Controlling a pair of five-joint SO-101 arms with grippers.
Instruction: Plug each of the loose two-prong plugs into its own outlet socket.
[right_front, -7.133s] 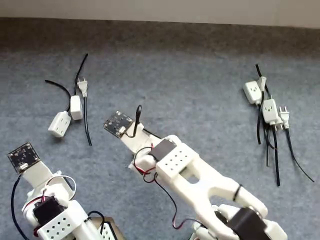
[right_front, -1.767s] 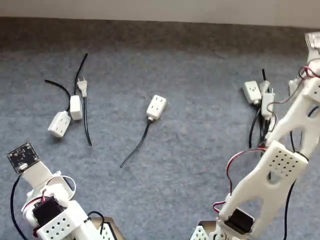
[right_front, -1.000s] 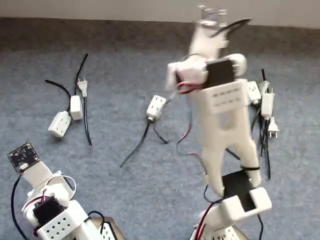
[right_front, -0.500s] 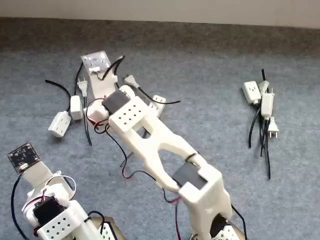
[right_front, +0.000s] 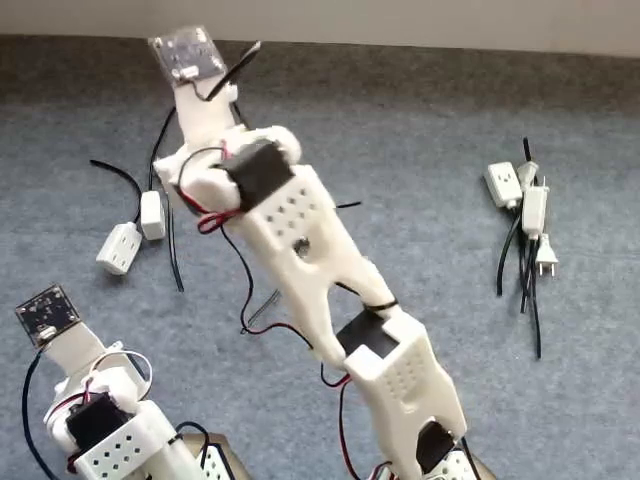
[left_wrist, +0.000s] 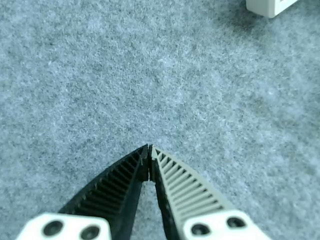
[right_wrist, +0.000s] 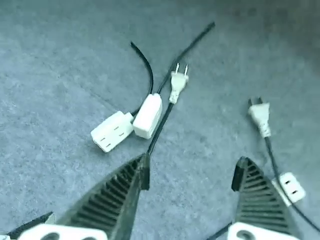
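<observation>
1. Using the white outlet socket (right_wrist: 112, 131) on the grey carpet (right_front: 420, 130) as my reference for everything.
2. A white plug block (right_wrist: 148, 116) touches that socket at one end. Honestly can't tell if it's seated or just lying against it. A black cord (right_wrist: 145, 62) curls off the block.
3. A loose two-prong plug (right_wrist: 176, 80) lies just past the block, on the side away from the socket, with its prongs pointing away.
4. The right gripper (right_wrist: 192, 175) hangs over the carpet near the socket, jaws spread wide, nothing between them.
5. A second plug (right_wrist: 260, 115) lies farther from the socket than the first one. Its lead runs over a small second socket (right_wrist: 290, 186).
6. The left gripper (left_wrist: 149, 152) is pinched together on nothing, low over bare carpet. The left arm (right_front: 95, 400) sits well apart from the socket.
7. Way off from the socket, beyond the right arm (right_front: 300, 230), there's a bunch (right_front: 533, 210) of white sockets and plugs with black leads.
</observation>
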